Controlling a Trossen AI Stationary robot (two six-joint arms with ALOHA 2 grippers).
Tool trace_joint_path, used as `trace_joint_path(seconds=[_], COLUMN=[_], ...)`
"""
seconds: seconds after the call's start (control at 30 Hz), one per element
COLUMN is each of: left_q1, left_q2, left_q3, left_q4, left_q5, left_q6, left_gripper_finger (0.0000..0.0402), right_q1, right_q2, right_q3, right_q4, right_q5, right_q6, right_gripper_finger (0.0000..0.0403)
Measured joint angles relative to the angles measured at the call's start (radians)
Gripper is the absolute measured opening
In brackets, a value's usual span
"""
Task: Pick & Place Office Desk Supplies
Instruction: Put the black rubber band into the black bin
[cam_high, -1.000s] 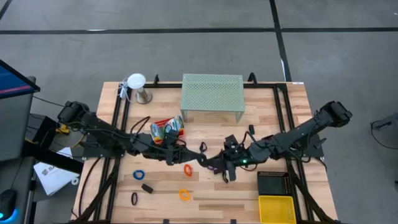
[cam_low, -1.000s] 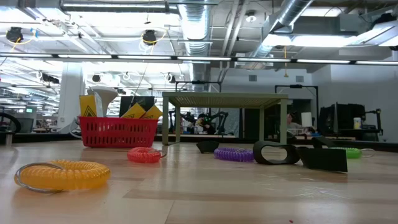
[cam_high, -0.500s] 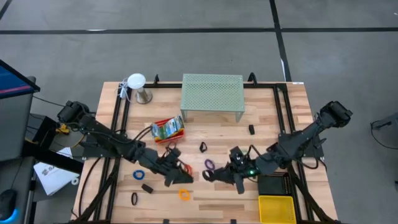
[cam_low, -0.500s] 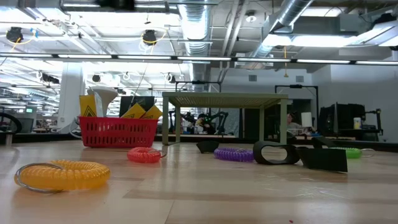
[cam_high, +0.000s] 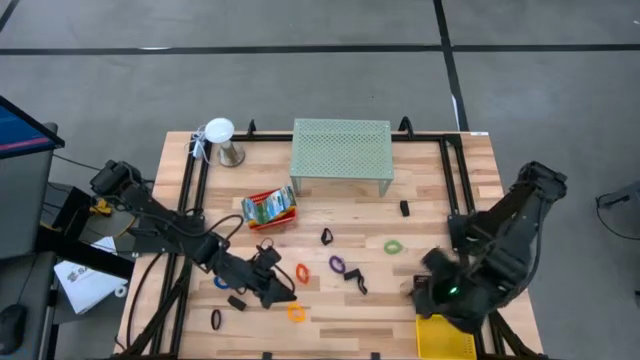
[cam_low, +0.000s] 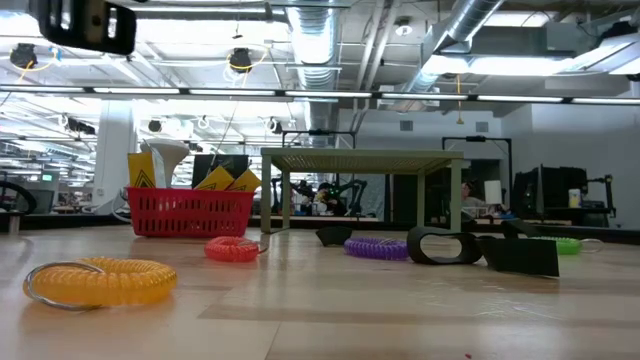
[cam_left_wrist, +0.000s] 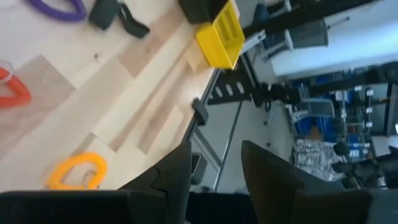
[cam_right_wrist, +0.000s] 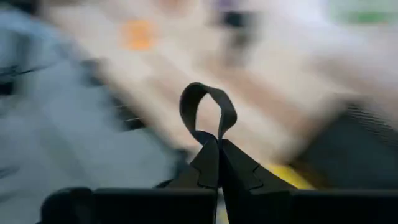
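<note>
**Blur and Frame Edges Obscure Much of Desk Scene**

The right wrist view is smeared: behind the black loop (cam_right_wrist: 208, 112) pinched in the right gripper (cam_right_wrist: 217, 163), table (cam_right_wrist: 298, 93) and trays dissolve into streaks. From overhead, the right gripper is lost against its own blurred arm, and the yellow tray (cam_high: 446, 336) is cut by the bottom edge. The left gripper (cam_left_wrist: 214, 171) shows only its fingers, their bases cropped; overhead, its fingers are too small to read.

Lab: exposed ceiling ducts (cam_low: 330, 40), workbenches.
</note>
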Motion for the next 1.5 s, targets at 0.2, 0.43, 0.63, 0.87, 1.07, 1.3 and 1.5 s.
trace_joint_path(seconds=[0.2, 0.43, 0.63, 0.87, 1.07, 1.3, 1.5], left_q1=[0.006, 0.006, 0.006, 0.016, 0.016, 0.016, 0.02], left_q2=[-0.001, -0.001, -0.001, -0.001, -0.001, -0.001, -0.001], left_q3=[0.0, 0.0, 0.0, 0.0, 0.0, 0.0, 0.0], left_q4=[0.0, 0.0, 0.0, 0.001, 0.008, 0.008, 0.008], left_q5=[-0.042, -0.102, -0.108, -0.109, -0.117, -0.117, -0.122], left_q6=[0.0, 0.005, 0.015, 0.012, 0.008, 0.008, 0.01], left_gripper_finger=[0.0136, 0.0136, 0.0136, 0.0136, 0.0136, 0.0136, 0.0136], right_q1=[0.114, 0.136, 0.125, 0.133, 0.148, 0.181, 0.191], right_q2=[0.001, 0.003, 0.003, 0.003, 0.003, 0.003, 0.003], right_q3=[0.024, -0.041, -0.269, -0.469, -0.529, -0.533, -0.531], right_q4=[-0.293, -0.284, -0.056, 0.164, 0.214, 0.2, 0.198], right_q5=[-0.187, -0.274, -0.323, -0.343, -0.372, -0.392, -0.367], right_q6=[0.264, 0.33, 0.327, 0.33, 0.333, 0.326, 0.309], right_gripper_finger=[0.0, 0.0, 0.0, 0.0, 0.0, 0.0002, 0.0063])
